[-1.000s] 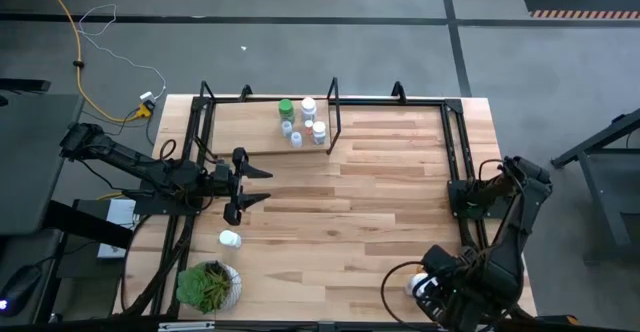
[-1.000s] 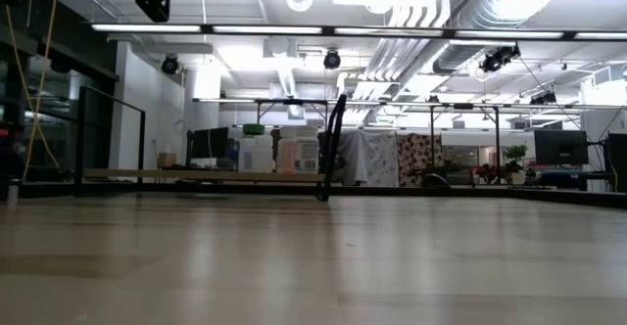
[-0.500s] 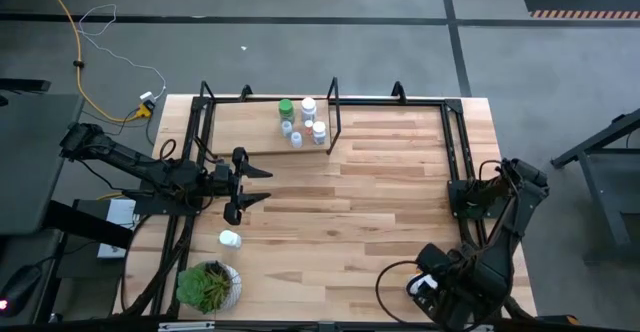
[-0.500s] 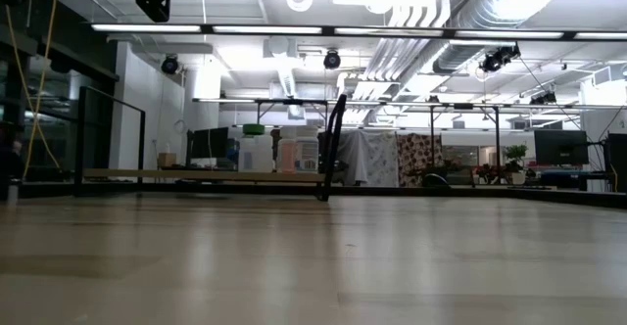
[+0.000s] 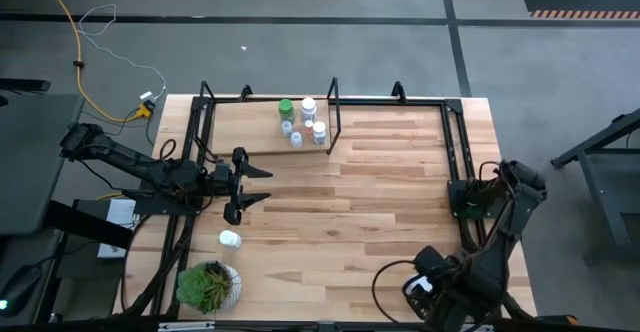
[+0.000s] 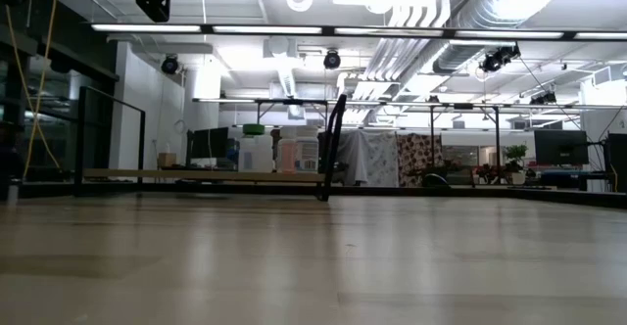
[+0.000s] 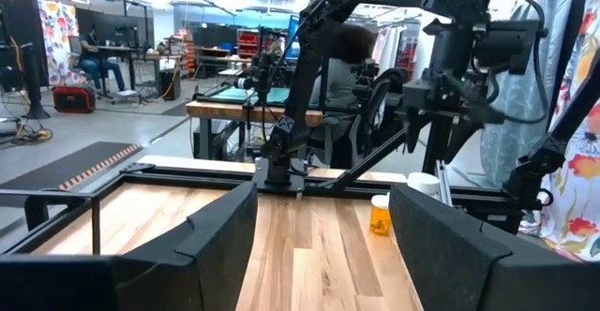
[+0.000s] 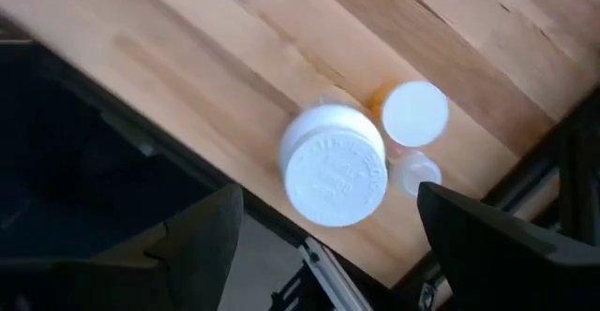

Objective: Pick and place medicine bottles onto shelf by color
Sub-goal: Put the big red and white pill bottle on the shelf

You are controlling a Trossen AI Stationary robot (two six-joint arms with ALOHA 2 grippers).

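Where the right gripper [image 8: 328, 245] hangs over the table's [image 5: 380, 202] near right corner, fingers spread wide and empty, three medicine bottles stand below between them: a large white-capped bottle [image 8: 335, 177], an orange bottle [image 8: 410, 114] touching it, a small clear-capped bottle [image 8: 418, 172] beside. Shelf [image 5: 265, 127], far left: green bottle [image 5: 286, 109], several white ones. Left gripper [image 5: 250, 185] waits, parted, empty.
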